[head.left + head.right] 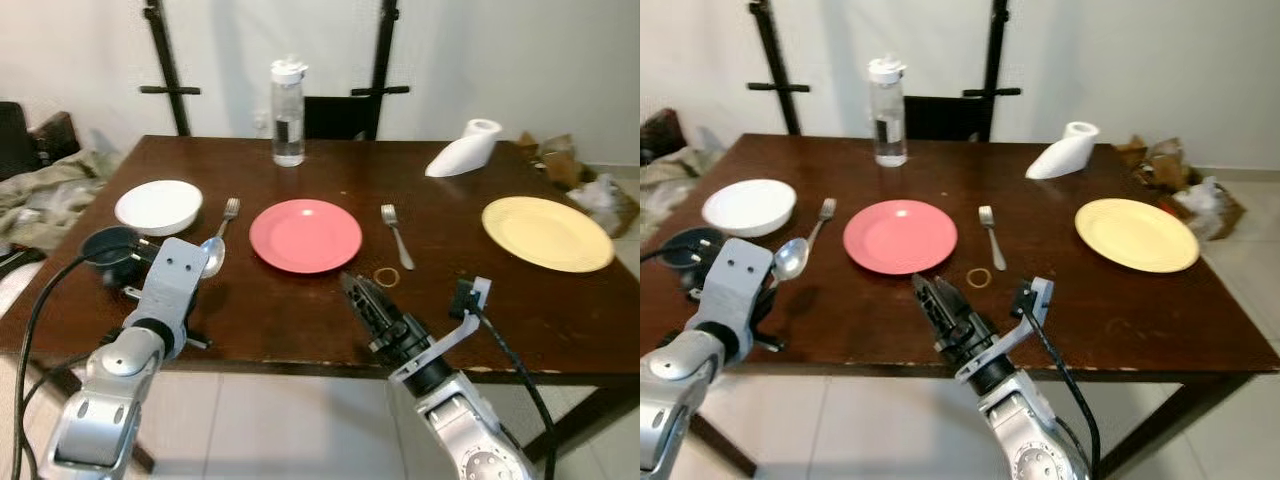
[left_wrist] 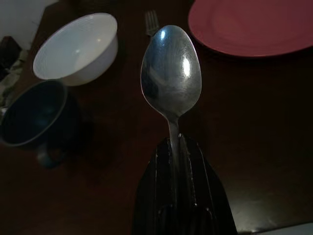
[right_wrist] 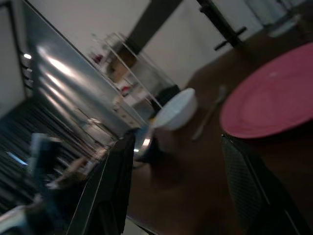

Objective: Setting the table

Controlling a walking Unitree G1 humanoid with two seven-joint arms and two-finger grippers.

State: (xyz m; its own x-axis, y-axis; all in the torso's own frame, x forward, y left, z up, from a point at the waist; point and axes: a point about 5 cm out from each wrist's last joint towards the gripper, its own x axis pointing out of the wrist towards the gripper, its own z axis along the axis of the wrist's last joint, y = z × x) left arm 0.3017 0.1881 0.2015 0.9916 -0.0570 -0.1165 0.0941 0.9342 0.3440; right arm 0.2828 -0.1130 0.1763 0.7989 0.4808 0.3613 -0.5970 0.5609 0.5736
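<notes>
The spoon [image 2: 170, 78], shiny metal with a smooth oval bowl, is pinched by its thin handle in the left gripper [image 2: 177, 161], just above the dark wooden table [image 1: 540, 310]. It hangs between the round white bowl [image 1: 159, 206] and the flat red plate [image 1: 305, 235], near a fork [image 1: 228, 214]. The right gripper [image 3: 181, 186] hovers by the plate's near edge, its black fingers spread apart.

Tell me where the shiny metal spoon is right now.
The shiny metal spoon is clamped by its handle in the left gripper, held over the dark wooden table between the white bowl and the pink plate.
</notes>
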